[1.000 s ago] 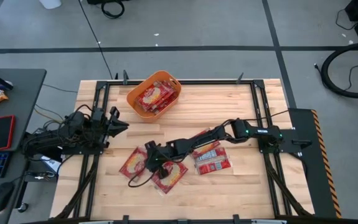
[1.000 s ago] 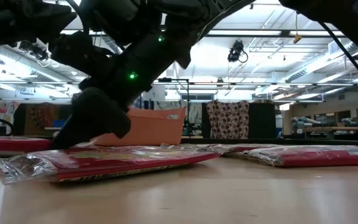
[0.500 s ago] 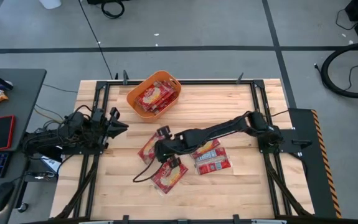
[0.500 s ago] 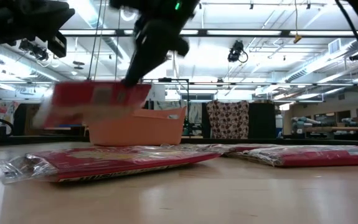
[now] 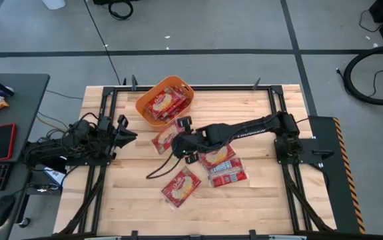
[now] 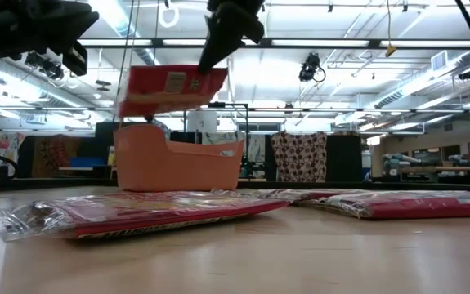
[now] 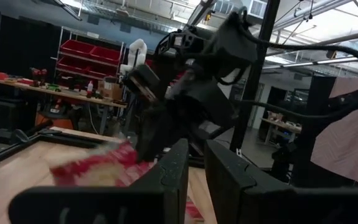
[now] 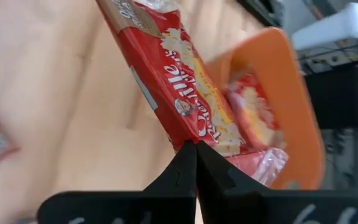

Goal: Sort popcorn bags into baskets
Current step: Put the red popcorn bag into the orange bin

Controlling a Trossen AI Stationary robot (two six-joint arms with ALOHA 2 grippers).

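My right gripper [image 5: 178, 135] is shut on a red popcorn bag [image 5: 164, 139] in the air, just on the near side of the orange basket [image 5: 140, 105]. In the low view the bag [image 6: 173, 88] hangs above the basket [image 6: 177, 167]. The basket holds several red bags [image 8: 253, 112]. More bags lie flat on the table [image 5: 181, 187], [image 5: 223, 165]. My left gripper [image 5: 126, 130] waits at the table's left edge, its fingers a narrow gap apart [image 7: 194, 168] and touching nothing. My right gripper pinches the bag between its two fingers at an edge [image 8: 188, 134], near one corner [image 6: 214, 72]. The fingers come from above, slanting down. The bag is lifted clear of the table and hangs tilted below the fingers.
A black cable [image 5: 158, 170] trails across the table's middle. Bags lie at the low view's near left [image 6: 136, 214] and right [image 6: 398, 202]. A side desk at the left carries a red phone [image 5: 3, 141] and a keyboard. Bare wood lies to the far right.
My right gripper has risen from the near middle of the table and moved toward the far edge and the basket, staying shut on the bag. The bag has gone from lying on the table to hanging clear at basket height. The other bags have stayed put.
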